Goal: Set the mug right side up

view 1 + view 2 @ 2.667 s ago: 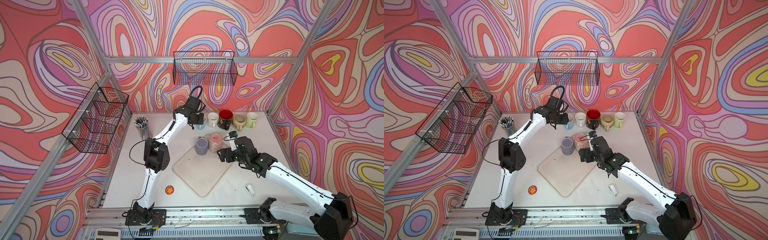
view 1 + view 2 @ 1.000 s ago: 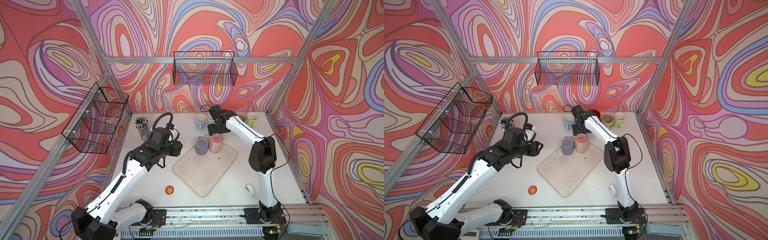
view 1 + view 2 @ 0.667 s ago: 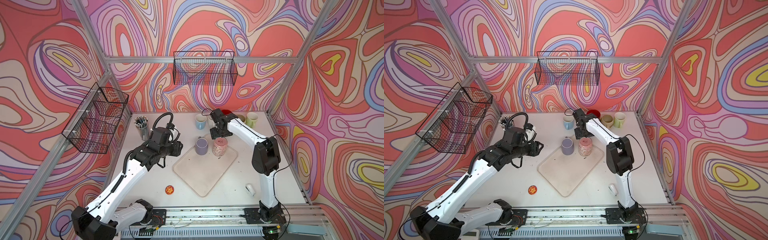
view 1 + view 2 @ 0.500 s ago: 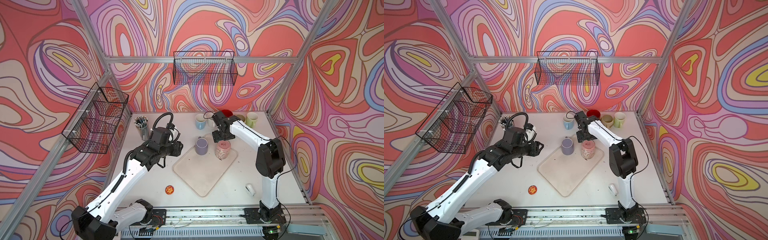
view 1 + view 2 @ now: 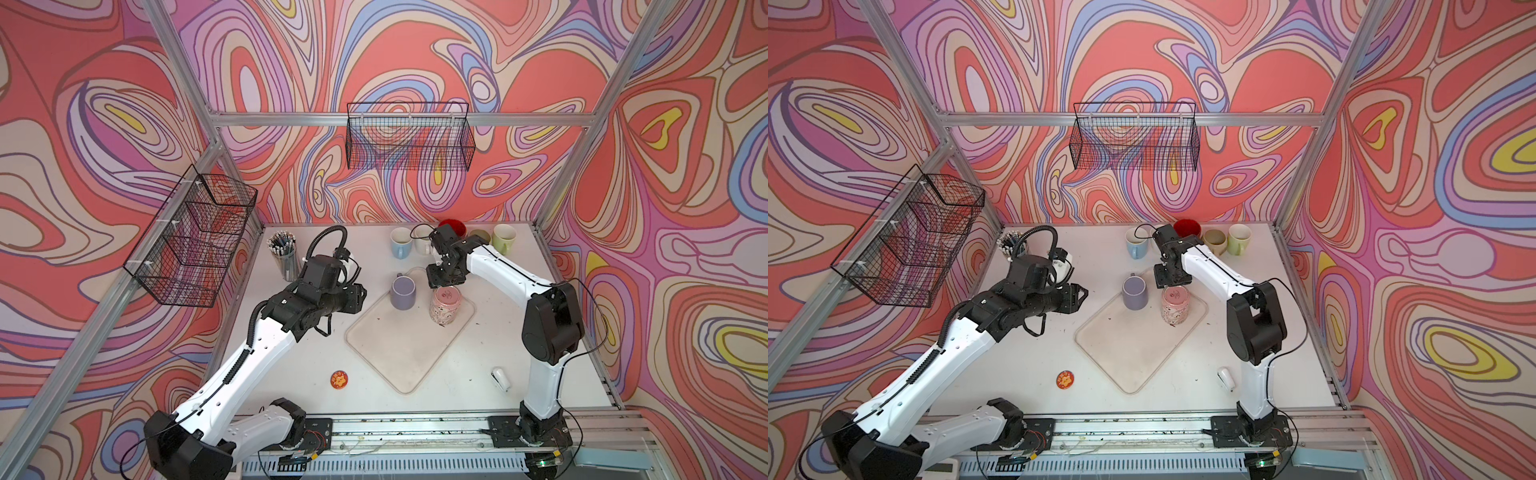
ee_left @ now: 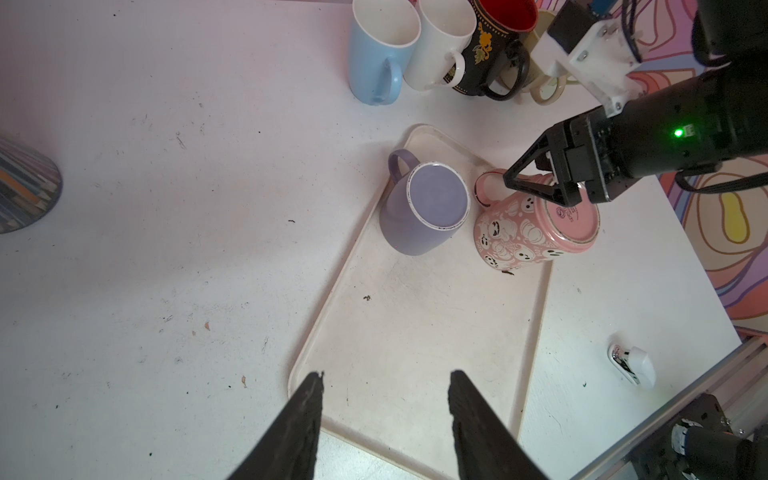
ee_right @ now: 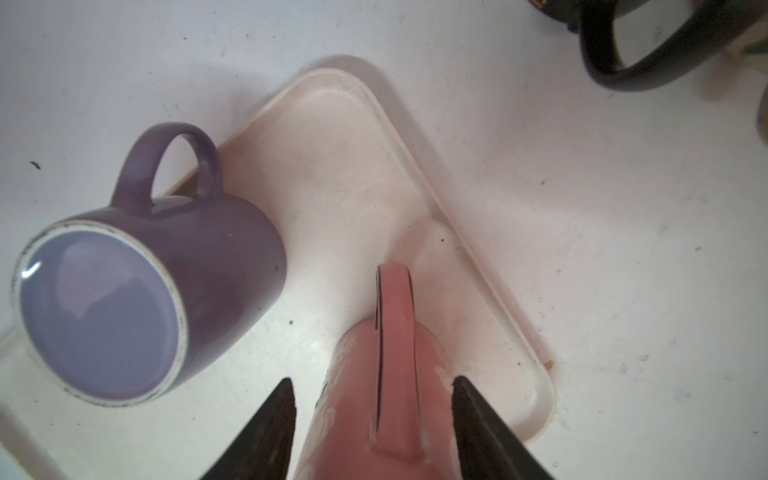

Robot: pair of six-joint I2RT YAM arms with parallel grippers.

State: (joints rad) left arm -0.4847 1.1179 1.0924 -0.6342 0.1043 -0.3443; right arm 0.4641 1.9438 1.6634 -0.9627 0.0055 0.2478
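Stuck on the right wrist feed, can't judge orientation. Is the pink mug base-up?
Observer: Yes. In both top views the pink mug stands base-up on the tray.
Operator: Left arm?
Observer: The left gripper hangs left of the purple mug, fingers open, holding nothing.
Operator: Any upright mugs?
Observer: Five, in a row along the back edge of the table, blue mug leftmost.
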